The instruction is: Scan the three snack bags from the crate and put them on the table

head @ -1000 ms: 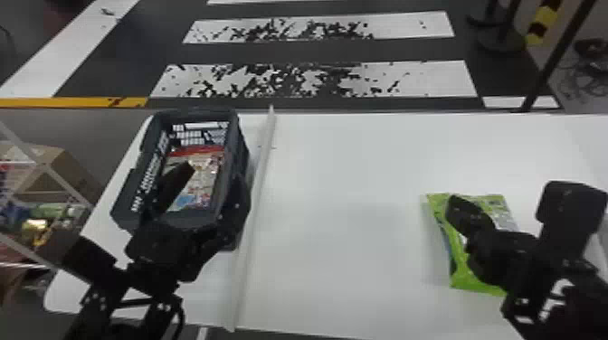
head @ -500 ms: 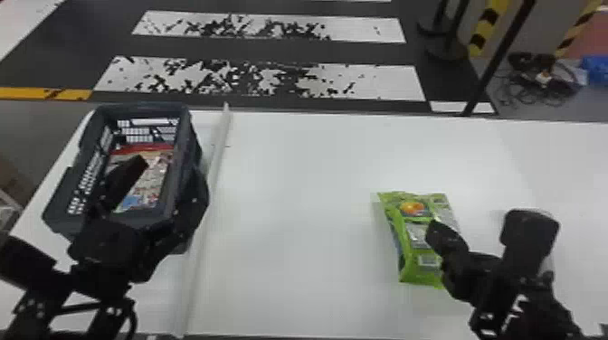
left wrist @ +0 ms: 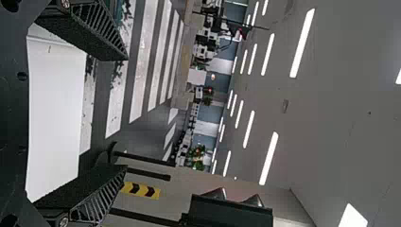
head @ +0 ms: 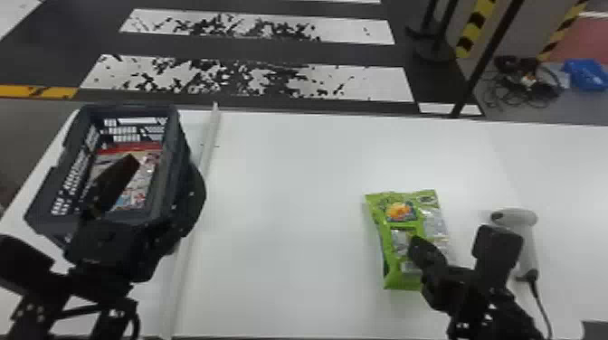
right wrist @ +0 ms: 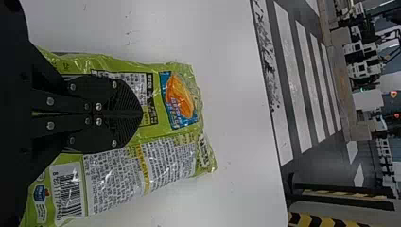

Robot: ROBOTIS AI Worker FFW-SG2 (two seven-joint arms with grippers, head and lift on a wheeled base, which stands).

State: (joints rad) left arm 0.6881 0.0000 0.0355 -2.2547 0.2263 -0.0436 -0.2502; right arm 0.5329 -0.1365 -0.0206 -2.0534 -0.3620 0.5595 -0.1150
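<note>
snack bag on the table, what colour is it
Lime green plastic snack bag, best seen in the right wrist view.

The right claw point(head: 420, 249) masks part of a green snack bag point(head: 400, 210); the left arm point(head: 106, 246) partly blocks the crate point(head: 177, 140).

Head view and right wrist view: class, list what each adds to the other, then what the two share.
Head view: the dark crate with packs inside, the left hand at the crate, and the pale scanner with its cable.

Right wrist view: the barcode on the green bag, and the room's far side beyond the floor stripes.

Both: the green bag, the right hand over it, the white table and the floor stripes.
</note>
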